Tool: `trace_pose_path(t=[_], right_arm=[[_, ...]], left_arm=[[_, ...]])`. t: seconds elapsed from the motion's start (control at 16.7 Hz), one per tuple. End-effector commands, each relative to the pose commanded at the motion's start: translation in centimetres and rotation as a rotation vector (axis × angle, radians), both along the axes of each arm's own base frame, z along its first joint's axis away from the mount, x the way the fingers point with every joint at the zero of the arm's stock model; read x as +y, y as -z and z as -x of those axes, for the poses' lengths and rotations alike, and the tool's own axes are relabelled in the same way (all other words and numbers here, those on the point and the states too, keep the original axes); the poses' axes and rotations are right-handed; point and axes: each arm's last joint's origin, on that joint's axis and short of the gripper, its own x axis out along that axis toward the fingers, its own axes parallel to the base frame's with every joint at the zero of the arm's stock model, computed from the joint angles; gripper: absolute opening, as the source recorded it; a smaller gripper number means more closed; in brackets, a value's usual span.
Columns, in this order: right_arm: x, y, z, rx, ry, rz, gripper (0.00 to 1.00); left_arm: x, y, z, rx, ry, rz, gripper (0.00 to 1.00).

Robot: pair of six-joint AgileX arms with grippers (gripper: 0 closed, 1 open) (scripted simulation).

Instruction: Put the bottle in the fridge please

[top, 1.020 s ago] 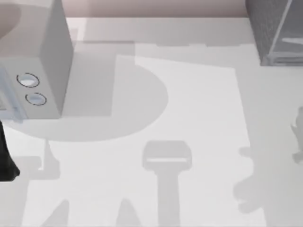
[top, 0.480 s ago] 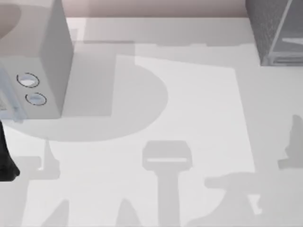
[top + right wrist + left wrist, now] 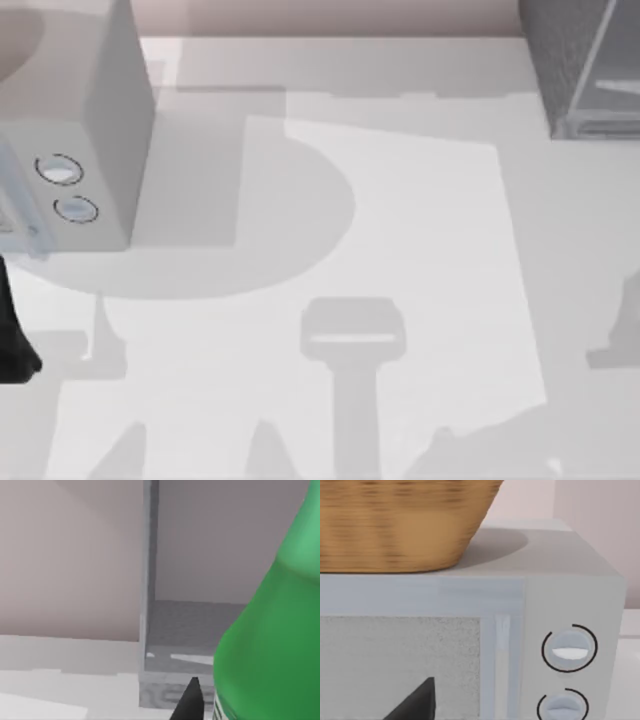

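Right wrist view: nearest you, the green bottle sits clamped in the right gripper, just before the fridge and its open pale interior. Top view: the arm's shadow has slid downward, suggesting approach. Left gripper, a dark fingertip showing, faces the microwave.

bottle label: a sliver of white marking at its edge, too little to read
pale grey box dials: plain, no numbers or words that can be read
fridge: no text or sign
basket: no label
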Motion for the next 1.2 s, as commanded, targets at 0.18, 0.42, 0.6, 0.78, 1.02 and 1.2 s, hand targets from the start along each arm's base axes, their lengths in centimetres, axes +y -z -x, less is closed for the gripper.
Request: trace_pose_path(t=[0.18,0.42,0.6,0.78,1.02,1.2], right_arm=[[0.2,2.0,0.3,0.048,0.027,-0.035,0.01],[0.2,2.2,0.3,0.056,0.03,-0.041,0.01],[0.2,2.0,0.2,0.054,0.031,-0.041,0.01],[0.0,0.1,-0.1,0.024,0.037,-0.039,0.01],[-0.4,-3.8,-2.2,-0.005,0.039,-0.034,0.01],[-1.1,-6.5,-5.9,-0.006,0.036,-0.032,0.01]], left_arm=[[0.0,0.0,0.0,0.0,0.0,0.0,1.0],[0.0,0.0,0.0,0.0,0.0,0.0,1.0],[0.0,0.0,0.0,0.0,0.0,0.0,1.0],[0.0,0.0,0.0,0.0,0.0,0.0,1.0],[0.0,0.0,0.0,0.0,0.0,0.0,1.0],[0.0,0.0,0.0,0.0,0.0,0.0,1.0]])
